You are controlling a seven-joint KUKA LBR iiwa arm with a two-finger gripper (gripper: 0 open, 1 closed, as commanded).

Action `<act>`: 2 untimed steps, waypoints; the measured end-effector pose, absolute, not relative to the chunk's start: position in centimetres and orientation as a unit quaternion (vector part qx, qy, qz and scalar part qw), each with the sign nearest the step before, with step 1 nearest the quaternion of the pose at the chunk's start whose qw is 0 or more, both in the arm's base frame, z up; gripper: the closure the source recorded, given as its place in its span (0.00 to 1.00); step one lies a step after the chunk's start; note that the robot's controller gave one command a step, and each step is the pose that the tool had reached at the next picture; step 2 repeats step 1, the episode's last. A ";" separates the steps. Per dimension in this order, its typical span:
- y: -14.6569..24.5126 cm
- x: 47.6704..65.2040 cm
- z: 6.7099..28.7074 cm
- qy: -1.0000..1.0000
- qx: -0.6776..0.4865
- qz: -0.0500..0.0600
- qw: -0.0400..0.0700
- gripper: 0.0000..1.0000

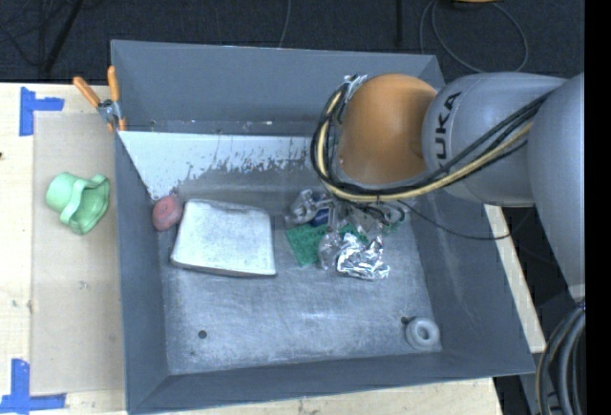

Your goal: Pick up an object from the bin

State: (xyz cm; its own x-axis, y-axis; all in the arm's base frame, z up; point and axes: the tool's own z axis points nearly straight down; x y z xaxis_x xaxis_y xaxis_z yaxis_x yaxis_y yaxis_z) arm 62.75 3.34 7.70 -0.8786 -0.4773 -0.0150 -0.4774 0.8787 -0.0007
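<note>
grey bin (286, 322), white pad (225, 238), pink ball (166, 212), foil heap (359, 256)

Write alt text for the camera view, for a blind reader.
A robot arm with an orange wrist cover hangs over crumpled foil and a green scrap in the middle of a grey bin. A flat white pad lies left of them, a ring near the bin's lower right corner.

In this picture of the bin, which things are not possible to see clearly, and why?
End effector, camera view: mostly under the orange cover; contact with anything below is unclear.
Foil and green piece: partly behind the arm; the small things among them are too tangled to name.
Pink lump by the white pad: too small to identify.
Ring: too small to tell the material.
</note>
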 end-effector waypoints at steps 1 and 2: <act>1.9 61.8 22.1 0.968 -0.252 -0.001 0.005 1.00; 1.9 61.8 22.1 0.968 -0.252 -0.001 0.005 1.00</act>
